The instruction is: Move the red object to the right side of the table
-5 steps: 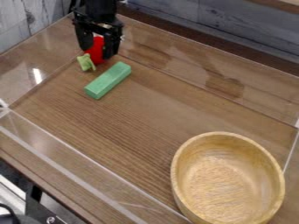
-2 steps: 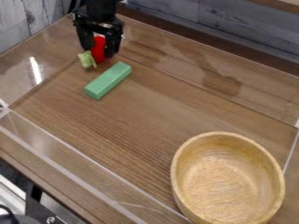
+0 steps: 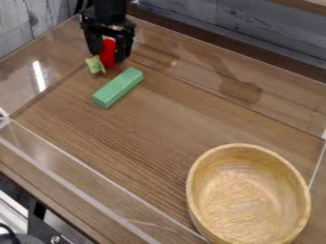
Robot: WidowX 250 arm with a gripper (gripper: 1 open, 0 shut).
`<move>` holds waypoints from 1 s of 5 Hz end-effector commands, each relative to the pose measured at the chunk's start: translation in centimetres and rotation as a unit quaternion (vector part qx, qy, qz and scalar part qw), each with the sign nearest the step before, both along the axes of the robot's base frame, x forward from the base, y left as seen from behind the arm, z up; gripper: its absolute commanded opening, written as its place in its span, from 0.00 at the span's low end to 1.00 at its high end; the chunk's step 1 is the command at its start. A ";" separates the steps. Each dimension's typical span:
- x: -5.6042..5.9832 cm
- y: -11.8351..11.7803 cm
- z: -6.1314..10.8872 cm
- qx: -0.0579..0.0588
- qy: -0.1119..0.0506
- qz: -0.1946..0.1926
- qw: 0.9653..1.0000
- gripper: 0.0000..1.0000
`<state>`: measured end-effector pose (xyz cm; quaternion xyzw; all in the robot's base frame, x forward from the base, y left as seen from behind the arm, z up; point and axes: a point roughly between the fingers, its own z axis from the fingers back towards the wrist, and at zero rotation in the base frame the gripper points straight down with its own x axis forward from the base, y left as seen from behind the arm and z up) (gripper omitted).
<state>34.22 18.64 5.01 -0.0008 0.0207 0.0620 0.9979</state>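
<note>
The red object (image 3: 110, 51), a small bright-red toy fruit with a green leafy end (image 3: 94, 65), sits at the far left of the wood-grain table (image 3: 192, 114). My black gripper (image 3: 110, 45) stands over it, open. Its two fingers (image 3: 90, 42) straddle the red body with a gap on each side. The upper part of the fruit is hidden by the gripper.
A green rectangular block (image 3: 117, 88) lies just in front of the gripper. A large wooden bowl (image 3: 249, 196) fills the near right corner. Low clear acrylic walls (image 3: 76, 176) edge the table on all sides.
The gripper has shifted very slightly over the red object, with its jaws still wide. The block and the bowl have not moved.
</note>
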 end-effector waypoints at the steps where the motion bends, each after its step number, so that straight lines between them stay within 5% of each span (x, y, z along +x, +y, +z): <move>1: 0.8 1.0 2.4 0.017 -0.034 0.009 0.999 1.00; 4: 1.1 1.2 2.3 0.016 -0.030 0.018 0.999 1.00; 5: 1.3 1.2 1.7 0.017 -0.026 0.019 0.999 0.00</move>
